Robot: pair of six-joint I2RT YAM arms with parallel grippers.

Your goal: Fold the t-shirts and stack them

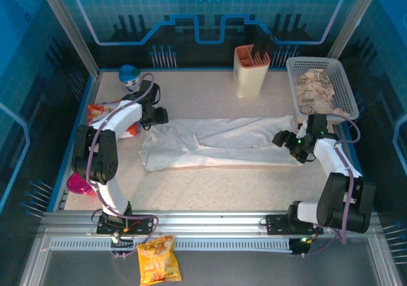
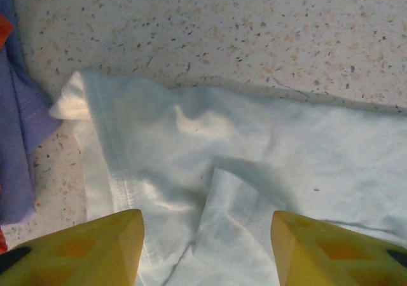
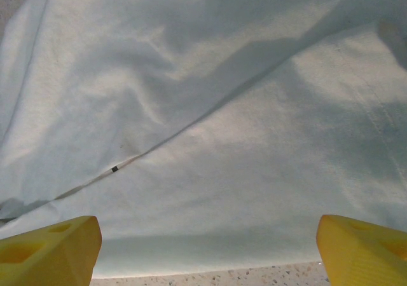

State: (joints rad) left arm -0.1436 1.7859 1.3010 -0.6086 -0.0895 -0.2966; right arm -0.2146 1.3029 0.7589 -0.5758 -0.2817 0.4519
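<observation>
Step in hand, as judged: the t-shirt point(image 1: 222, 143) lies as a long band across the middle of the table point(image 1: 210, 190), its long edges turned in, so a crosswise fold appears due. To do it well, each gripper should take both layers at an end edge, not the top ply alone. The lift should be low and the carry level, so that the band does not open or skew.

Right gripper point(image 1: 283, 138): fingers spread wide, holding nothing. It stands at the right end of the band. In the right wrist view the gripper point(image 3: 206, 248) is above the cloth, whose near hem runs low in the frame, between the fingers. A small dark mark point(image 3: 114, 168) sits on a seam to the left.

Left gripper point(image 1: 159, 116): fingers apart, nothing pinched. It stands at the far left corner of the band. In the left wrist view the gripper point(image 2: 206, 251) is over rumpled cloth, with a sleeve end point(image 2: 70, 102) beyond and to the left. This corner needs smoothing before a grip.

Far right: a basket point(image 1: 310, 60) holds crumpled cloth point(image 1: 315, 90), close to the right gripper.
</observation>
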